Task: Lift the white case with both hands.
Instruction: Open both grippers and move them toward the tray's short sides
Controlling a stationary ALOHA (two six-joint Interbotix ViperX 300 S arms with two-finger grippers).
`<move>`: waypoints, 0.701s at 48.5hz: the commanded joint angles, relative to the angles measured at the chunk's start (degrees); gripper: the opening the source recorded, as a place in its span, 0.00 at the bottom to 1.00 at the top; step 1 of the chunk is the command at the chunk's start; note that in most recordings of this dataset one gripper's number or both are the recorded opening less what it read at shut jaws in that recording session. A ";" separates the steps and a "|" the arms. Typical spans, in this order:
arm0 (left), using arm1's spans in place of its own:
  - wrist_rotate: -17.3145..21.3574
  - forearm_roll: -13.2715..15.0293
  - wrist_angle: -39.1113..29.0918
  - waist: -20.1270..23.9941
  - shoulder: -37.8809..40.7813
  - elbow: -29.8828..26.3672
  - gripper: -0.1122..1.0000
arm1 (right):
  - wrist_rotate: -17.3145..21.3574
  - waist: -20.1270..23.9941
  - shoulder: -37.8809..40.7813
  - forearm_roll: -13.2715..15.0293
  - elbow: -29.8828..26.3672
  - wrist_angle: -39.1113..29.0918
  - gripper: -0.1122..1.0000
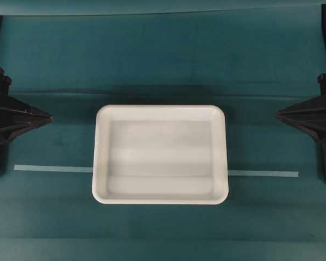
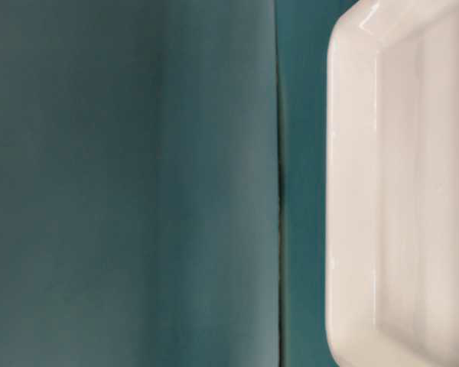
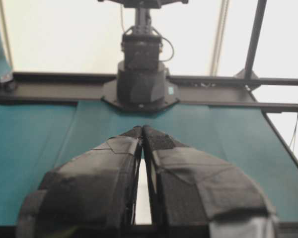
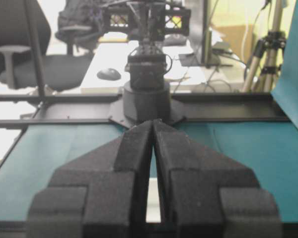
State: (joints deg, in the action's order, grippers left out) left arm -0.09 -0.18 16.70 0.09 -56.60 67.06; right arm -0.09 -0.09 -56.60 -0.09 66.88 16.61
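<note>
Squarely between both pincers, the white case (image 1: pixel 160 155) waits on the worktop (image 1: pixel 152 60).
Its long axis runs left to right, so each short end faces one arm, about equally near. Left pincer (image 1: pixel 48 116) and right pincer (image 1: pixel 279 115) point level at it, well apart from it, jaws nearly closed and holding nothing.

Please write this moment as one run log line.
large shallow white plastic case: on table, untouched | left gripper: shut, apart | right gripper: shut, apart

White case (image 1: pixel 160 154), large shallow rectangular tray, rounded corners, raised rim, glossy flat bottom, empty, lying flat and upright at the table's middle
</note>
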 commanded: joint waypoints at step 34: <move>-69.26 -0.97 -7.38 -4.48 9.14 -5.54 0.07 | 43.07 -3.69 6.77 -21.18 -4.04 -23.82 0.10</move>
State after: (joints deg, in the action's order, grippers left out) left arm -65.30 -0.97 8.96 -4.13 -50.98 61.79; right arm 40.08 -3.25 -52.65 -21.01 63.19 -7.03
